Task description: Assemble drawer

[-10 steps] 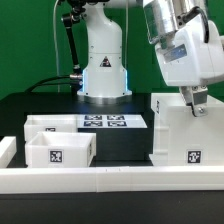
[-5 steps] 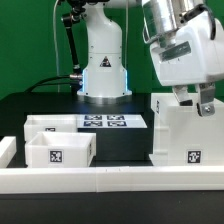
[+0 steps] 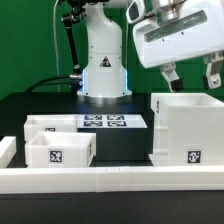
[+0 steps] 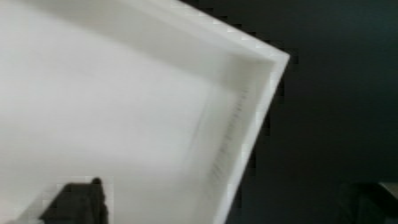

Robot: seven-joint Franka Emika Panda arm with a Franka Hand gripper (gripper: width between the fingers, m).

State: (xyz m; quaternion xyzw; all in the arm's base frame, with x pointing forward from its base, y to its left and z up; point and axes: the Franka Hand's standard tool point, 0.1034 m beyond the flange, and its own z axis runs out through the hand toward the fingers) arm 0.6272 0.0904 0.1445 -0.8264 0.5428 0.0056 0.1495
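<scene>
The drawer's tall white casing (image 3: 185, 130) stands open side up on the exterior view's right, with a square tag low on its front. Two low white trays (image 3: 60, 150) sit together on the left, one behind the other (image 3: 42, 124). My gripper (image 3: 190, 78) hangs just above the casing's top rim, open and empty, clear of it. In the wrist view the casing's white inside and one rim corner (image 4: 231, 90) fill most of the picture, and one dark fingertip (image 4: 75, 203) shows over it.
The marker board (image 3: 105, 122) lies flat to the right of the rear tray, in front of the arm's base (image 3: 103, 75). A low white rim wall (image 3: 110, 182) runs along the table's front edge. The table top is black.
My gripper has risen off the casing's wall to just above its rim. Its fingers now show spread apart. The casing and trays have not moved.
</scene>
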